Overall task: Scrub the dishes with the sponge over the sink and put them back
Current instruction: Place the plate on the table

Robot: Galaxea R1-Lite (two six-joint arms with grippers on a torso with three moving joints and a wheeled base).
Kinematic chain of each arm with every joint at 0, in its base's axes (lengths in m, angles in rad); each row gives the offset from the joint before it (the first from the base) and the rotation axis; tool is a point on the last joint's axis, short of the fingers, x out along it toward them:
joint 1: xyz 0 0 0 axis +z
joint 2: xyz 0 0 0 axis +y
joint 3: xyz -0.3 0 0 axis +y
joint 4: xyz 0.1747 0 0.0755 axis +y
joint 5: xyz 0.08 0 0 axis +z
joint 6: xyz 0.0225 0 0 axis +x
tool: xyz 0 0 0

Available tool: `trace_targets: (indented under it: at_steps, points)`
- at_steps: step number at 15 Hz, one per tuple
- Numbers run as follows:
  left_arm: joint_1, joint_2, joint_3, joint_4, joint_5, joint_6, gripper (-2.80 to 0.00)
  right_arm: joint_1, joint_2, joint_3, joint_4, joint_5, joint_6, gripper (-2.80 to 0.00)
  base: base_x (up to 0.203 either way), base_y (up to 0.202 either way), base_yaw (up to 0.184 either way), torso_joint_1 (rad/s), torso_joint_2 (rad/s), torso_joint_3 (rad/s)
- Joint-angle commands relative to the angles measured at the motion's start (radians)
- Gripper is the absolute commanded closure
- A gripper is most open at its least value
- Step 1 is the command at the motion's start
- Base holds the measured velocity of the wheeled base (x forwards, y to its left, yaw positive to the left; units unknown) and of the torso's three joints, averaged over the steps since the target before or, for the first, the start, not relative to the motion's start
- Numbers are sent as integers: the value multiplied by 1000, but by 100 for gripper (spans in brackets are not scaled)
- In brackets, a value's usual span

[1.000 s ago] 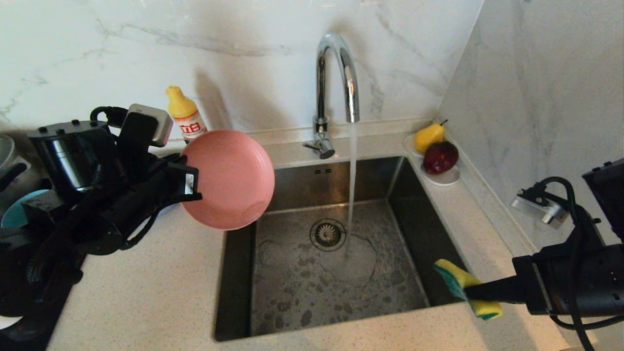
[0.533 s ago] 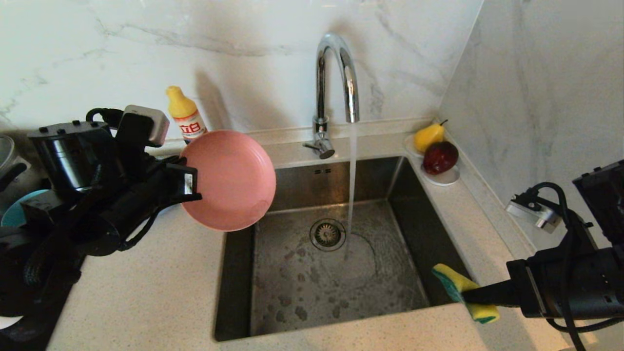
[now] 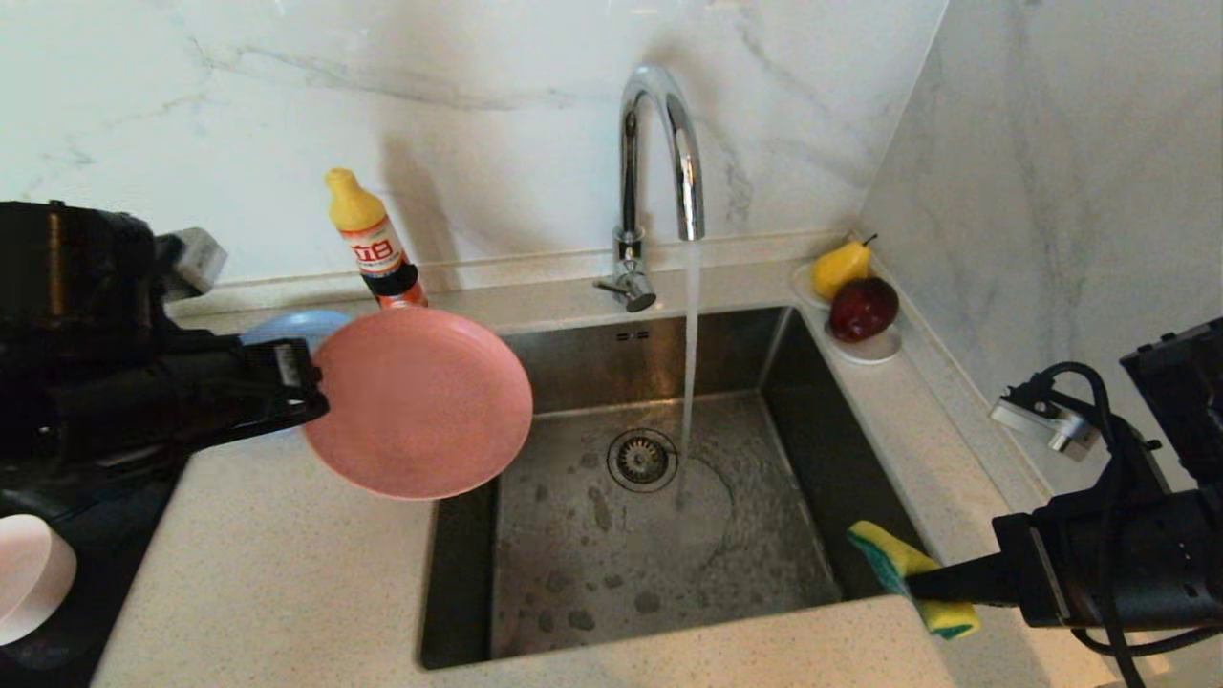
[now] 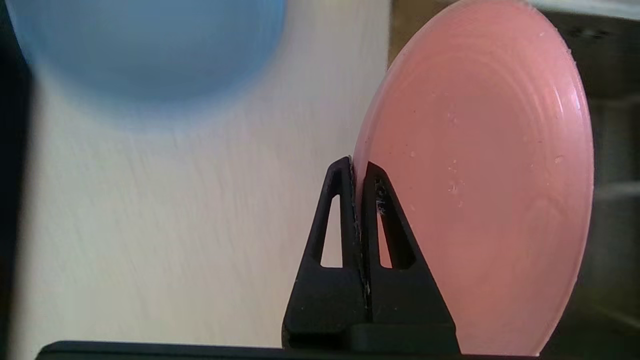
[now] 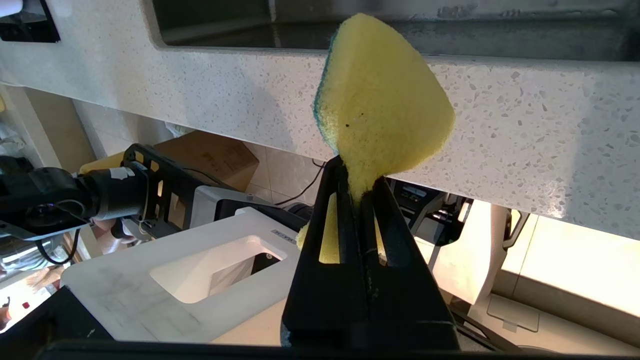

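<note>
My left gripper (image 3: 311, 387) (image 4: 356, 167) is shut on the rim of the pink plate (image 3: 420, 401) (image 4: 480, 180), which hangs steeply tilted above the counter at the sink's left edge. Behind it a grey-blue plate (image 3: 282, 327) (image 4: 145, 45) lies on the counter. A pale pink bowl (image 3: 29, 578) shows at the far left edge. At the sink's front right corner my right gripper (image 3: 917, 578) (image 5: 357, 177) is shut on the yellow and green sponge (image 3: 898, 559) (image 5: 382, 95). The steel sink (image 3: 812, 420) has water running from its chrome faucet (image 3: 659, 143) onto the basin floor beside the drain.
A yellow-capped detergent bottle (image 3: 373, 244) stands against the marble wall behind the plates. A small white dish (image 3: 874, 349) with a pear and a dark red fruit sits at the sink's back right corner. The side wall stands close on the right.
My left arm has turned the pink plate and lowered it a little to the left, uncovering the grey-blue plate and the pale pink bowl. The right gripper barely moved.
</note>
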Motion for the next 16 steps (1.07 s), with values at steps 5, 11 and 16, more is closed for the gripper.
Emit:
trace_targets:
  at_steps: [5, 11, 16]
  points:
    - [277, -158, -17, 286, -210, -183, 0, 1, 40, -13, 1, 2, -3, 0, 0, 0, 0, 0, 0, 0]
    - [401, -189, 211, 289, -213, -104, 0, -1, 76, -1, -16, 2, -1, 0, 0, 0, 0, 0, 0, 0]
    - [496, -96, 275, 176, -253, -97, 0, -2, 80, 2, -21, 2, -3, 0, 0, 0, 0, 0, 0, 0]
